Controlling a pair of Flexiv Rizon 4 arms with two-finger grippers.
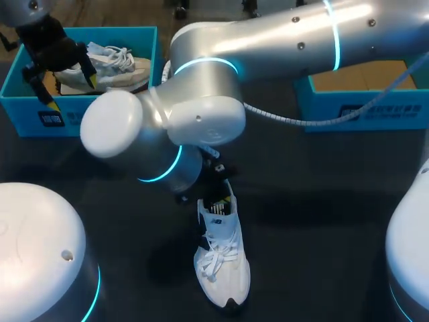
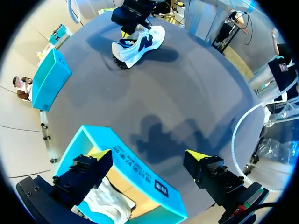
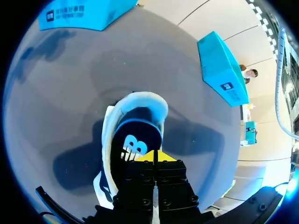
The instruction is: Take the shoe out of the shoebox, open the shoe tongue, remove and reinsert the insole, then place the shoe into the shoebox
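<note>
The shoe (image 1: 221,258) lay on the tabletop (image 1: 322,221), my right tool (image 3: 156,156) closed narrow at its tongue (image 3: 138,140), my left tool (image 2: 148,156) wide above the box (image 2: 140,175). A shallow pinch could slip off, or tug the whole shoe sideways.

silver right arm (image 1: 281,33), cyan rings (image 1: 204,62); black left claw (image 2: 149,156)

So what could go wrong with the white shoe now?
1. The right gripper is shut at the white shoe's opening, and nothing pins the shoe down. A pull might lift the whole shoe, not just the insole.
2. The loose laces could snag that gripper.
3. The open left gripper hangs over the shoebox wall and might bump it if it drops.
</note>
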